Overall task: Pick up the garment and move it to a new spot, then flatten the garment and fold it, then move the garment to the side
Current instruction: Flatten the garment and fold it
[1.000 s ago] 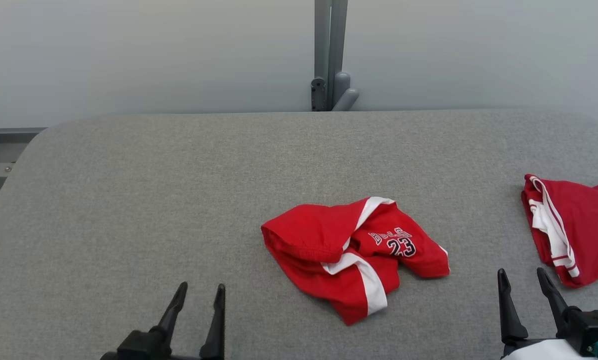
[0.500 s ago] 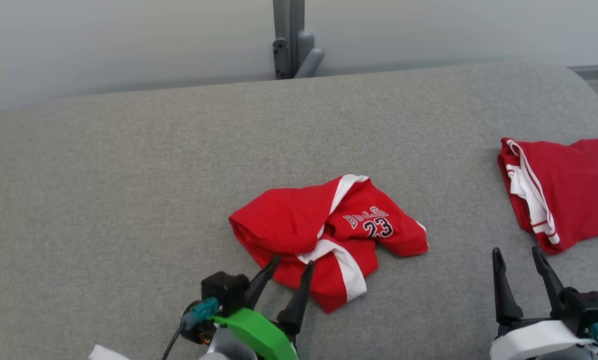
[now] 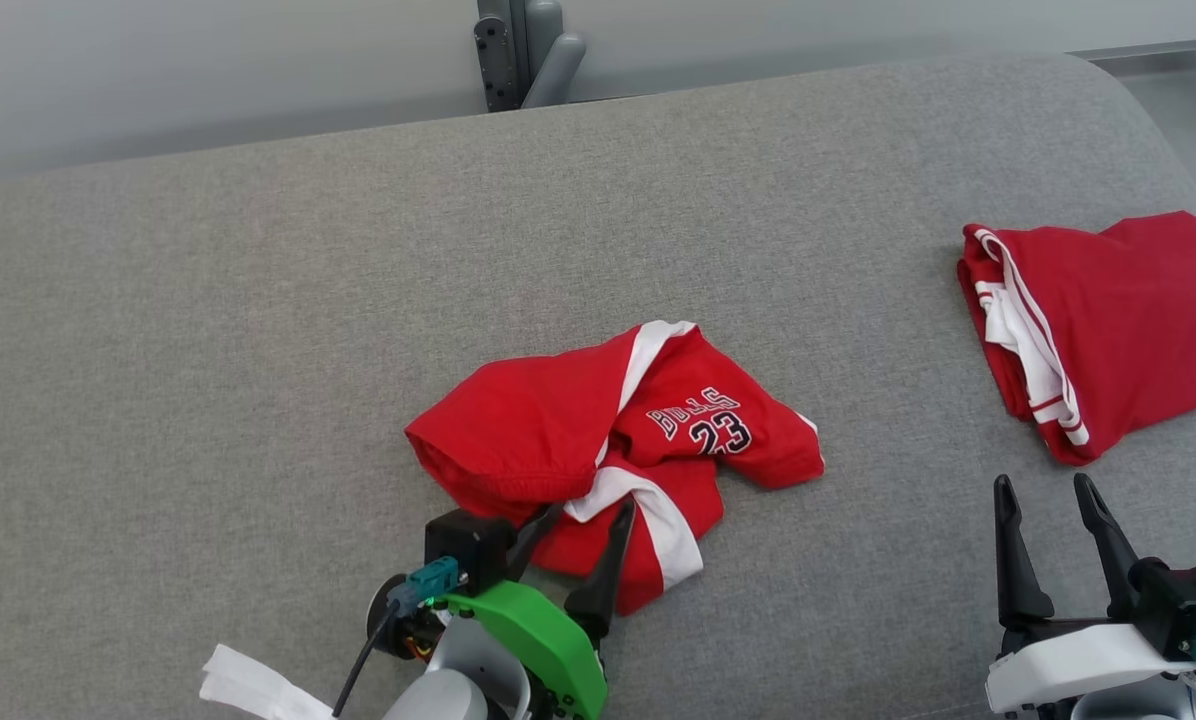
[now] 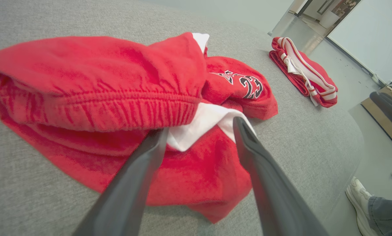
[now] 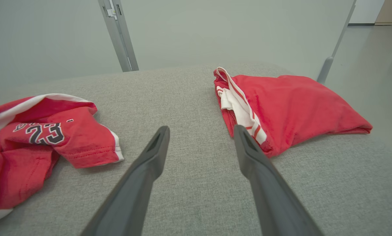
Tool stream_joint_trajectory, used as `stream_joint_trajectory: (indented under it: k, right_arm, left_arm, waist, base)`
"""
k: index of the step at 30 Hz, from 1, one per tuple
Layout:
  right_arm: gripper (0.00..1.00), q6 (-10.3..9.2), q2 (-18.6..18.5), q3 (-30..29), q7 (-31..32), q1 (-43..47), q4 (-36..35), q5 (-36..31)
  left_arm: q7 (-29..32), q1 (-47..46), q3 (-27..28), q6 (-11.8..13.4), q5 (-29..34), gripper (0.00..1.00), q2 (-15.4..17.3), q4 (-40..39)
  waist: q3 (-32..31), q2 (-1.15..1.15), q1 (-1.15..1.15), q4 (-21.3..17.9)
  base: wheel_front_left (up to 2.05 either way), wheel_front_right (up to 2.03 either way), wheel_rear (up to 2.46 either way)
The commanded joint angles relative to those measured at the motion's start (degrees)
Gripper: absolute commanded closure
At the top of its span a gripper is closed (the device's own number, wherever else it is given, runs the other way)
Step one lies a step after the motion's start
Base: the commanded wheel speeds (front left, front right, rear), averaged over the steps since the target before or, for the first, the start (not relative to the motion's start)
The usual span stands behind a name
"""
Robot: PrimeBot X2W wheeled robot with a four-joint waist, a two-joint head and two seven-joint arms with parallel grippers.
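Observation:
The garment (image 3: 558, 430) is a crumpled pair of red shorts with white stripes and a "23" print, lying mid-table. My left gripper (image 3: 590, 510) is open at its near edge, fingertips over the red cloth and the white stripe. In the left wrist view the garment (image 4: 101, 82) has its gathered waistband just ahead of the left gripper (image 4: 201, 126), with a white fold between the fingers, which are not closed on it. My right gripper (image 3: 1043, 482) hangs open over bare table at the lower right. The right gripper (image 5: 201, 127) holds nothing.
A second red garment (image 3: 1108, 320), folded, lies at the table's right end; it is the folded garment (image 5: 291, 101) just ahead-right of the right fingers. The grey padded table (image 3: 208, 350) rounds off at its right end. A grey post (image 3: 523, 50) stands behind. A person's shoe (image 4: 356, 196) is on the floor.
The head camera has turned, shifting the whole picture left and up. My left gripper has come forward and right until its open fingers reach the garment's near edge. The right gripper stays open.

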Motion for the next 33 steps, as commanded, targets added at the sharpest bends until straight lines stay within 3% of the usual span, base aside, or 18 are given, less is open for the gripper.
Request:
stream_joint_trajectory:
  k: [1, 13, 33]
  right_arm:
    - [0.0, -0.07, -0.2, -0.19, 0.0, -0.58, -0.1, 0.24]
    - [0.0, -0.07, -0.2, 0.42, 0.0, -1.4, 0.15, 0.52]
    - [0.0, -0.07, -0.2, 0.97, 0.0, -2.27, 0.73, 0.93]
  left_arm:
    - [-0.55, -0.94, -0.01, 0.46, 0.4, 0.0, 0.27, -0.56]
    - [-0.46, -2.12, -1.1, 2.2, 2.0, 0.0, 0.84, -4.35]
    - [-5.2, -9.41, -2.01, 2.76, 5.05, 0.0, 0.69, 6.55]
  waist:
    - [-0.03, 0.0, 0.0, 0.27]
    - [0.31, 0.0, 0.0, 1.42]
    - [1.24, 0.0, 0.0, -0.75]
  base:
    - [0.0, 0.0, 0.0]
    - [0.0, 0.0, 0.0]
    - [0.0, 0.0, 0.0]
